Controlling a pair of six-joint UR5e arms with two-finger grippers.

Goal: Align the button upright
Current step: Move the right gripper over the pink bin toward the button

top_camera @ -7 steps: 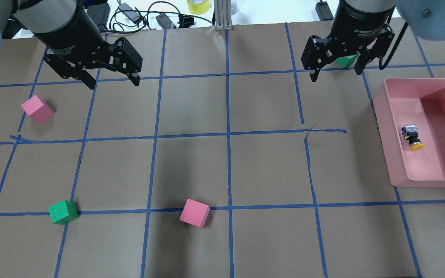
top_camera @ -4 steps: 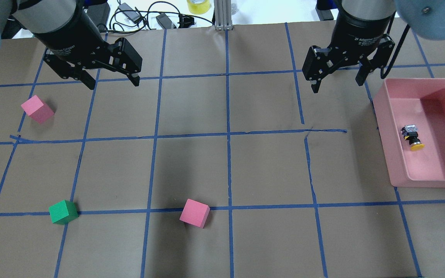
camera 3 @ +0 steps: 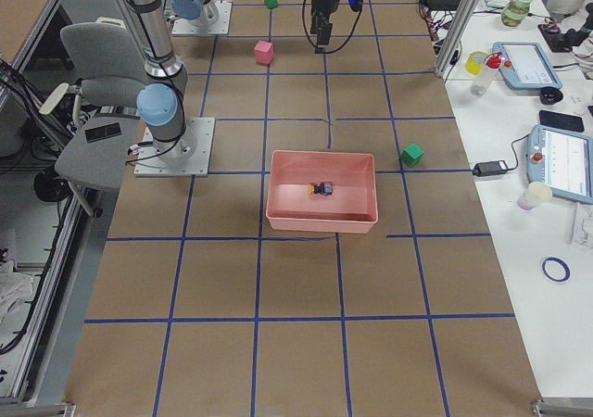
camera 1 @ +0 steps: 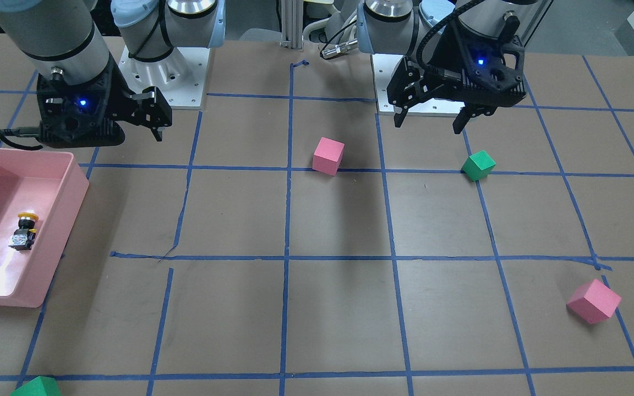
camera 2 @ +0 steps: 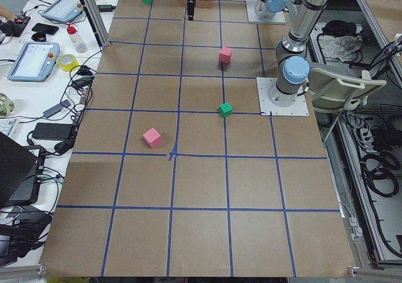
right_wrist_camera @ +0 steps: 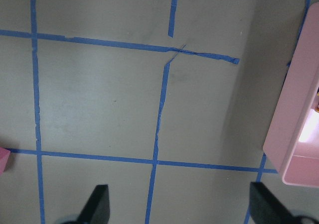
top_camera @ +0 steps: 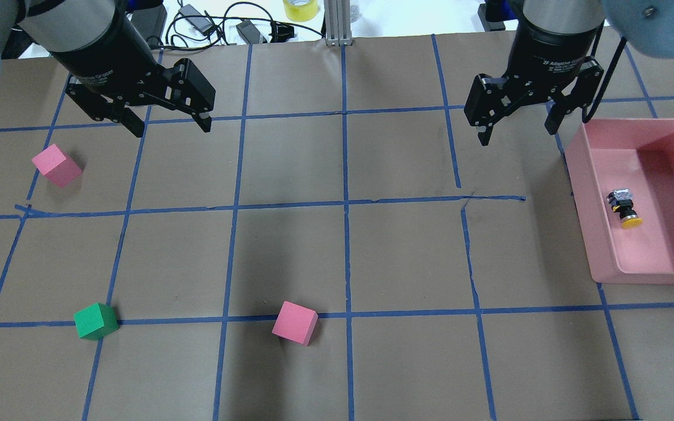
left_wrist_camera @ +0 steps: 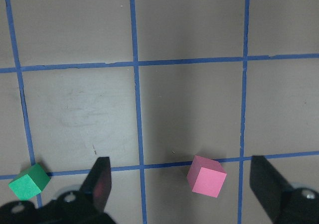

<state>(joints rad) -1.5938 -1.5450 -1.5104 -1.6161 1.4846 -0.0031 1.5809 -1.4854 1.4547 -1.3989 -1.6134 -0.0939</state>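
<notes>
The button [top_camera: 623,208] has a yellow cap, a black body and a metallic block. It lies on its side on the floor of a pink bin [top_camera: 578,175] at the table's right. It also shows in the front view [camera 1: 24,231] and the right side view [camera 3: 321,189]. My right gripper [top_camera: 516,135] is open and empty. It hangs above the table just left of the bin's far corner, whose rim shows in its wrist view [right_wrist_camera: 294,119]. My left gripper [top_camera: 171,128] is open and empty at the far left, also seen from the front [camera 1: 427,126].
A pink cube [top_camera: 56,165] lies at the left. A green cube [top_camera: 96,321] and another pink cube [top_camera: 295,323] lie near the front edge. One more green cube [camera 1: 36,388] lies at the far side by the bin. Blue tape lines grid the brown paper.
My right gripper has moved right and nearer, toward the bin's corner, and now covers the green cube behind it. My left gripper and the button have not moved.
</notes>
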